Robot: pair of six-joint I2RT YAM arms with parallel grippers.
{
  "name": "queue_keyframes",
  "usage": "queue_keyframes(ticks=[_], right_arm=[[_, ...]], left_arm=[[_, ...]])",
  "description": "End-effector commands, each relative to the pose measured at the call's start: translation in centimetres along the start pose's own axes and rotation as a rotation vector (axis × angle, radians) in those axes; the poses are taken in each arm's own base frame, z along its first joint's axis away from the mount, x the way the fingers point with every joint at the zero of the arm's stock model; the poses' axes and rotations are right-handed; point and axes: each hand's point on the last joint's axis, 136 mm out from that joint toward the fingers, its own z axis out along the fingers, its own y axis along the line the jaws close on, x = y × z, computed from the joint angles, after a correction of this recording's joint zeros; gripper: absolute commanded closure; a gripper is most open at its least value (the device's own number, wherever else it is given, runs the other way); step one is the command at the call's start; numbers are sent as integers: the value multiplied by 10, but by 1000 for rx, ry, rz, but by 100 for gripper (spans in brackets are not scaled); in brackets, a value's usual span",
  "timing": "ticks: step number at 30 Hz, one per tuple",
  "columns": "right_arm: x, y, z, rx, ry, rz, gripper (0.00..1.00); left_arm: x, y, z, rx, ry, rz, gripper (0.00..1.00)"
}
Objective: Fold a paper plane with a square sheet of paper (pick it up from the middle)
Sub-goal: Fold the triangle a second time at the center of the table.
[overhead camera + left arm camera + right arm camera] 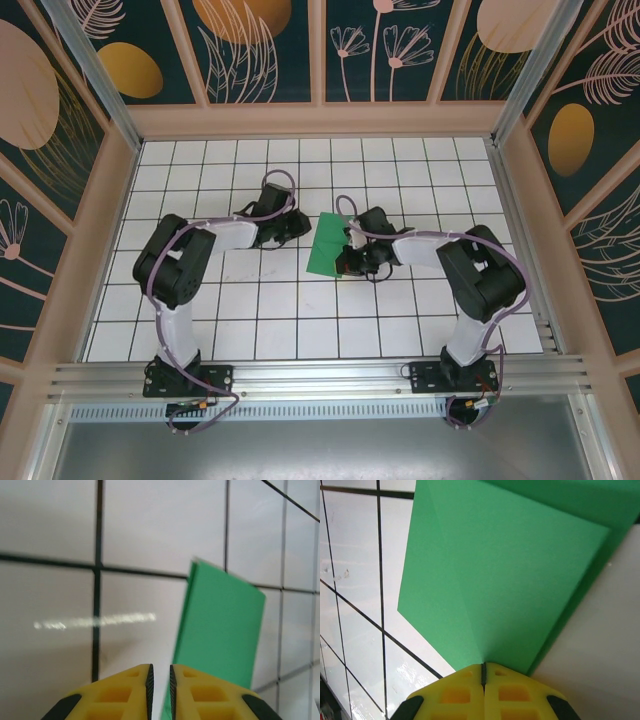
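Note:
The square sheet of paper [325,255] is bright green and folded into a narrower shape, lying mid-table between the two arms. In the right wrist view the paper [505,580] fans out from my right gripper [483,665], whose jaws are shut on its near edge, with a crease running up from the grip. From above, the right gripper [347,262] is at the paper's right edge. My left gripper [298,226] is just left of the paper's far corner. In its own view the left gripper [161,667] has a narrow gap with nothing clamped, and the paper [220,630] stands tilted ahead to the right.
The white gridded table [250,310] is boxed in by wooden walls [110,230] on the left, right and far sides. A metal rail [320,378] carrying both arm bases runs along the near edge. Both arms reach inward over the middle.

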Motion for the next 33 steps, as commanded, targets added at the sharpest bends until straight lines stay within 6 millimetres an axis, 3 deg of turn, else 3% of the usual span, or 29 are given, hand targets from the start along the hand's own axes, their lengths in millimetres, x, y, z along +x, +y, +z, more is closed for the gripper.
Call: queue_keyframes(ticks=[1, 5, 10, 17, 26, 33], right_arm=[[-19, 25, -22, -62, -75, 2, 100], [-33, 31, -28, -68, -131, 16, 100], [-32, 19, -14, -22, -88, 72, 100], [-27, 12, 3, 50, -41, 80, 100], [-21, 10, 17, 74, 13, 53, 100], [-13, 2, 21, 96, 38, 48, 100]], left_arm=[[4, -41, -20, 173, -19, 44, 81], [23, -42, -20, 203, 3, 55, 84], [40, -41, -15, 234, 27, 20, 93], [61, -36, -3, 234, 100, 23, 97], [70, -30, 11, 207, 153, 31, 96], [71, -11, 23, 99, 152, 28, 96]])
